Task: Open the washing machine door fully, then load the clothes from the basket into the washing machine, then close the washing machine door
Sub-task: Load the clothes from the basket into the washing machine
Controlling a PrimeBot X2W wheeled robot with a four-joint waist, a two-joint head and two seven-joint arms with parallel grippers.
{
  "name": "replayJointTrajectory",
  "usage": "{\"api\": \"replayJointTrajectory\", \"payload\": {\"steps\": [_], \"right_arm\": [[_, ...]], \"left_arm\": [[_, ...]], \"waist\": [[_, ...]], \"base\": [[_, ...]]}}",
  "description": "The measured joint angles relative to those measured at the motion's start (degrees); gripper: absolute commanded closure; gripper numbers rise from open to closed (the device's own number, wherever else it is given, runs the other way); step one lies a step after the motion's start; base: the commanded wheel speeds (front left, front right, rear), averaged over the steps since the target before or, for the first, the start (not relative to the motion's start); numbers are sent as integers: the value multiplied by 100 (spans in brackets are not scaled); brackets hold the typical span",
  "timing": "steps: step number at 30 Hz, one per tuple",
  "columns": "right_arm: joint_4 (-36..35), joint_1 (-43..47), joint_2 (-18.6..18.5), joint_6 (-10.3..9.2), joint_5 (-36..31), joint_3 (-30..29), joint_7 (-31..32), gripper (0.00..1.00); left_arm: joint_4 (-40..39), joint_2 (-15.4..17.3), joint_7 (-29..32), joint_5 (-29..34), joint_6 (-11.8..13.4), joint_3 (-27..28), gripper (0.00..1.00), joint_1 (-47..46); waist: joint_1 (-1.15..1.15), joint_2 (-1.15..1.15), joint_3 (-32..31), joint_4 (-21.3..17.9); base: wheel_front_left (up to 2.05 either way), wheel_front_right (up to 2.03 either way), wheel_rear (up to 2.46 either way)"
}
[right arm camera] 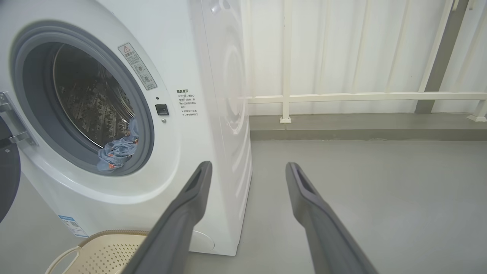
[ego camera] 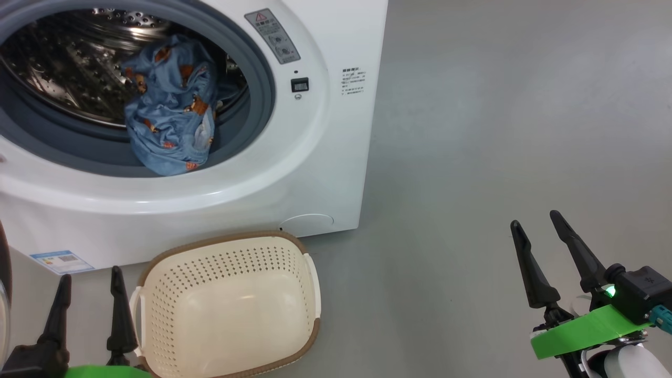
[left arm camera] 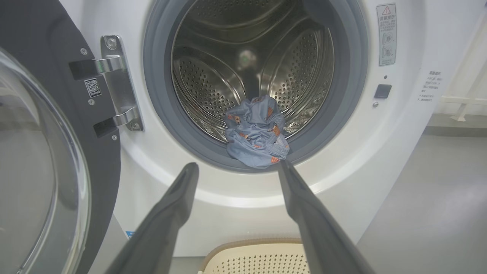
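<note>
Blue clothes lie in drum, beyond left claw.

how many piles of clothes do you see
1: a blue bundle at the washing machine drum's front lip. The basket looks empty. The bundle may hide several garments.

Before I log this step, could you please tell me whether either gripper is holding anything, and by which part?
Nothing is held: the left gripper and right gripper are both open and empty.
</note>
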Motion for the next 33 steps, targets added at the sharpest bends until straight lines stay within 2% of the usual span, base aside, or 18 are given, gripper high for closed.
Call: {"api": "replayJointTrajectory", "payload": {"steps": [16, 22, 33], "right_arm": [[-103, -228, 102, 0, -1, -69, 0, 0], [-127, -515, 131, 0, -1, -63, 0, 0], [-183, -1157, 274, 0, -11, 80, 0, 0]], "left_arm": [[-57, 1, 0, 31, 0, -11, 0, -199], [-54, 21, 0, 41, 0, -57, 0, -586], [372, 346, -1, 33, 0, -286, 0, -1734]], "waist": [[0, 0, 504, -4], [0, 0, 883, -7], [1, 0, 1792, -14]], "base": [[0, 0, 0], [0, 0, 0], [0, 0, 0]]}}
